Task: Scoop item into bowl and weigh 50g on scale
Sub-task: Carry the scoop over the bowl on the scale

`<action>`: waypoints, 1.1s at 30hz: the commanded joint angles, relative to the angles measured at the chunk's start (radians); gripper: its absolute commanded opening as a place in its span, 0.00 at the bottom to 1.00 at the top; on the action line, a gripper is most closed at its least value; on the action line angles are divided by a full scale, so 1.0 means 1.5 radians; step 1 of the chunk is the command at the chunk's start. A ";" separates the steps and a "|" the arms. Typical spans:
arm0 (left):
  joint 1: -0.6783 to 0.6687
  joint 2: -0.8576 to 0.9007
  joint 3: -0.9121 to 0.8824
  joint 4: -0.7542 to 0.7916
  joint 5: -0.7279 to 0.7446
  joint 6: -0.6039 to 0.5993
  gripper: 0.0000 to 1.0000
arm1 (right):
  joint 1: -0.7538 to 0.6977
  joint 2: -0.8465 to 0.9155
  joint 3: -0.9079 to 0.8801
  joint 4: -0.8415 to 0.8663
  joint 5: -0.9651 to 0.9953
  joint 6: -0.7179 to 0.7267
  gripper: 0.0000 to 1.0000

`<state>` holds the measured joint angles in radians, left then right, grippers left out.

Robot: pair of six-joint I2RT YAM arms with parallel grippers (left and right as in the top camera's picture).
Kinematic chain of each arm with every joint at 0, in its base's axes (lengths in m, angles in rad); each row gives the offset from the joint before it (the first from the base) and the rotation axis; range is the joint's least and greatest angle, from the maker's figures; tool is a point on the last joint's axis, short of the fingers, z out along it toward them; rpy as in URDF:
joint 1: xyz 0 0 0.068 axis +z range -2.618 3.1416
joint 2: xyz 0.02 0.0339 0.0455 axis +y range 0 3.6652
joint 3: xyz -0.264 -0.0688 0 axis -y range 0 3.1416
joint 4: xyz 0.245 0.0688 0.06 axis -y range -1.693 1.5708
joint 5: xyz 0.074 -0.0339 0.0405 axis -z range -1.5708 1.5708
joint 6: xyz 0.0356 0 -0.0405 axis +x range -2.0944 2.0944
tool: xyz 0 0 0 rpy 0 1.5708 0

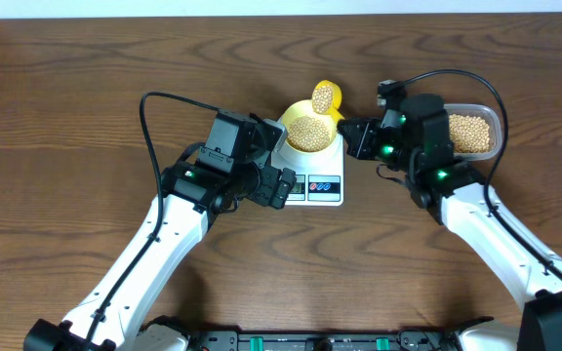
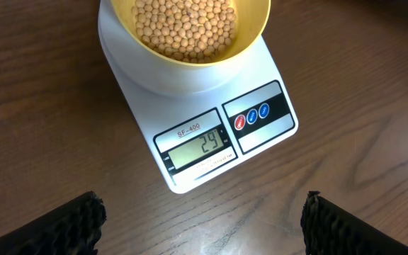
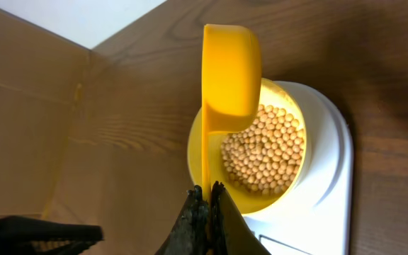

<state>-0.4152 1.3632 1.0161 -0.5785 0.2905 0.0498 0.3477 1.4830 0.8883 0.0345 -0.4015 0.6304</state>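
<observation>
The pale yellow bowl (image 1: 287, 133) stands on the white scale (image 1: 316, 187) and holds a heap of beige beans (image 1: 310, 132). The scale (image 2: 211, 138) display reads 29. My right gripper (image 1: 351, 132) is shut on the thin handle of a bright yellow scoop (image 1: 325, 96), whose cup hangs over the bowl's far rim with beans in it. In the right wrist view the scoop (image 3: 231, 78) shows edge-on above the bowl (image 3: 261, 205), with the gripper (image 3: 208, 190) pinching its handle. My left gripper (image 1: 283, 185) stands open and empty over the table by the scale's front left; in its wrist view (image 2: 202, 202) the fingertips (image 2: 83, 216) are wide apart.
A clear plastic tub (image 1: 496, 125) with more beans (image 1: 468, 135) sits at the right, behind my right arm. Bare wooden table lies in front of the scale and to the far left. Black cables loop above both arms.
</observation>
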 commanded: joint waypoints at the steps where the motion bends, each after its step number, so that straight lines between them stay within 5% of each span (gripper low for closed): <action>1: 0.000 -0.008 0.007 0.000 0.008 0.004 0.90 | 0.018 0.028 0.003 0.002 0.053 -0.048 0.01; 33: 0.000 -0.008 0.007 0.000 0.008 0.004 0.90 | 0.053 0.049 0.003 0.041 0.012 -0.170 0.01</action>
<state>-0.4152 1.3632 1.0161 -0.5789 0.2905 0.0498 0.4221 1.5585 0.8883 0.0906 -0.3756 0.4084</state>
